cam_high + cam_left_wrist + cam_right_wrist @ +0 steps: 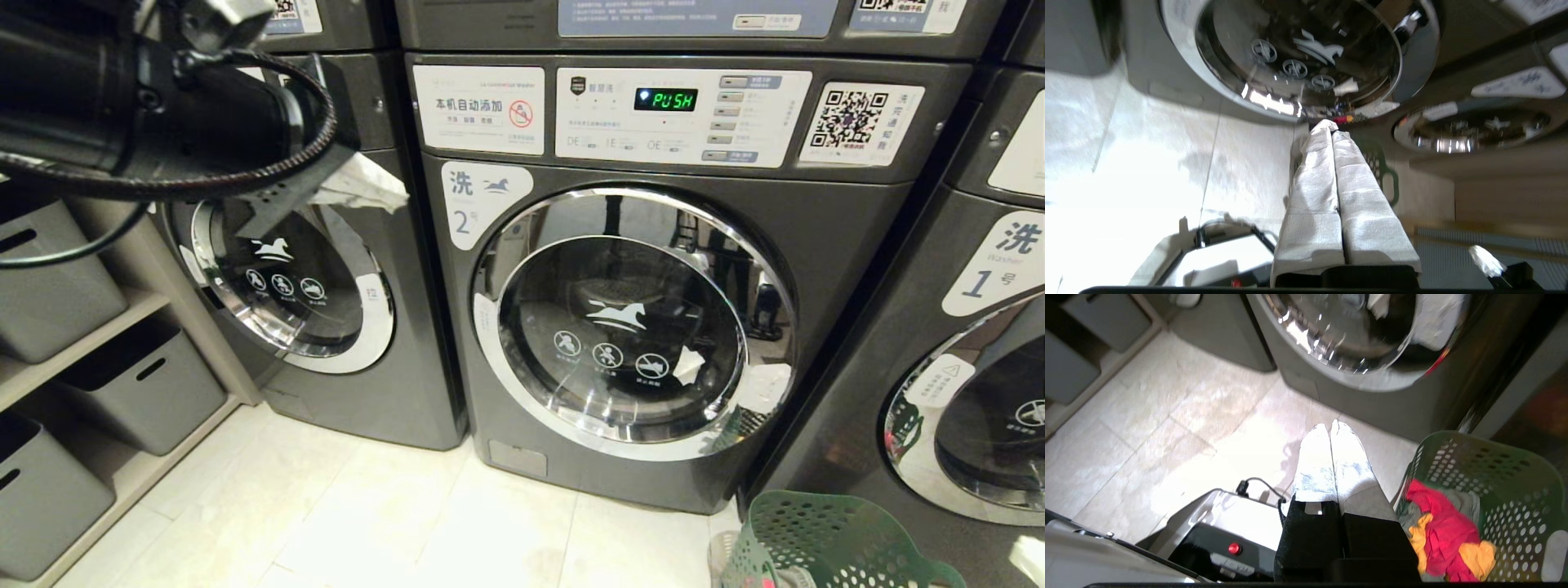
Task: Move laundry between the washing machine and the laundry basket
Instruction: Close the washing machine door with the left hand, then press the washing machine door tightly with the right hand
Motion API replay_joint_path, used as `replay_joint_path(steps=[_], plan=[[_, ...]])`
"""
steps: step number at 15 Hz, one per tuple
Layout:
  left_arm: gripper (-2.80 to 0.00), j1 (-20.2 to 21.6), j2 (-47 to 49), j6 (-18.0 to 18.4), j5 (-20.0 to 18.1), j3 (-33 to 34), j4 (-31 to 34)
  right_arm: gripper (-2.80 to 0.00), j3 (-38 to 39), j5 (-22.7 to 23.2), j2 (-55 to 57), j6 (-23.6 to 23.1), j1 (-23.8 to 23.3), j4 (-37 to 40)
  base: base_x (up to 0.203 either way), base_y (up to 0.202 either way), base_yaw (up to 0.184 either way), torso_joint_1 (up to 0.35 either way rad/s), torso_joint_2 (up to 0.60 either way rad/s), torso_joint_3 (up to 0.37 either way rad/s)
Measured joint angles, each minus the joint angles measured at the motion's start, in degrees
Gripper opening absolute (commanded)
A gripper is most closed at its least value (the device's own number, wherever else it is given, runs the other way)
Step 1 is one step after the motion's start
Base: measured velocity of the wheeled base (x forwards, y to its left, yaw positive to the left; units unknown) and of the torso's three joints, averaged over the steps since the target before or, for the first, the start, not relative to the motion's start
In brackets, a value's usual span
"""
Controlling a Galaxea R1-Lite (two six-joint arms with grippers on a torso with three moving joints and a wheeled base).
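our left gripper (1333,128) is clenched on nothing, its two cloth-wrapped fingers (1314,179) pressed flat together; in the head view it hangs high at the left (359,186), in front of the neighbouring machine (326,269). our right gripper (1329,428) is likewise clenched and empty, its wrapped fingers (1349,461) side by side above the floor (1167,424), just beside the laundry basket (1494,465).

beneath us the floor is pale, glossy tile (367,523) with thin grout lines, catching a strong glare. part of our own base, with a small red button (1233,549), shows below the right gripper. to the left stands a light shelf (98,343) carrying plain grey bins (139,384) with slot handles. a row of dark grey front-loaders fills the wall ahead, with a second tier stacked above them.

the washing machine (653,327) sits in the middle of that row, its round chrome-rimmed door (629,327) shut and facing straight out at us; its green display (665,100) reads "push". the machine marked "1" (963,351) stands to its right.

the laundry basket (824,543) rests upright on the floor at the right foot of the washing machine, its mouth pointing up. its long axis we cannot tell. the laundry (1441,535) lies heaped inside it, red with mustard-yellow pieces, against the side nearest our right gripper.
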Motion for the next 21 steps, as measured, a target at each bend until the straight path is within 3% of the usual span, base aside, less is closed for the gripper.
replay_joint_path(steps=[4,6,11,14,17,21], plan=[[-2.80,-1.3,-7.1,0.3,15.3,0.3,-0.8,-2.80,-9.7,-1.8,37.5,-3.3,0.6,-16.8,0.000,0.000,0.000,0.000,0.00,0.000],[-2.80,-0.3,-10.9,0.2,20.2,2.3,-0.9,-2.80,-15.3,-3.7,53.9,-4.8,1.2,-26.7,0.000,0.000,0.000,0.000,0.00,0.000],[-2.80,2.0,-22.0,0.2,22.0,13.0,-0.9,-2.80,-25.3,-9.5,82.5,-7.0,2.1,-49.4,0.000,0.000,0.000,0.000,0.00,0.000],[-2.80,2.2,-27.1,0.1,22.3,16.2,-1.0,-2.80,-29.5,-17.5,92.0,-8.0,2.3,-61.0,0.000,0.000,0.000,0.000,0.00,0.000],[-2.80,2.2,-29.9,0.0,22.2,18.7,-0.9,-2.80,-31.7,-23.0,94.9,-8.5,2.3,-62.0,0.000,0.000,0.000,0.000,0.00,0.000],[-2.80,2.2,-30.7,-0.1,22.0,20.4,-1.4,-2.80,-33.3,-24.3,95.9,-9.5,1.8,-62.2,0.000,0.000,0.000,0.000,0.00,0.000]])
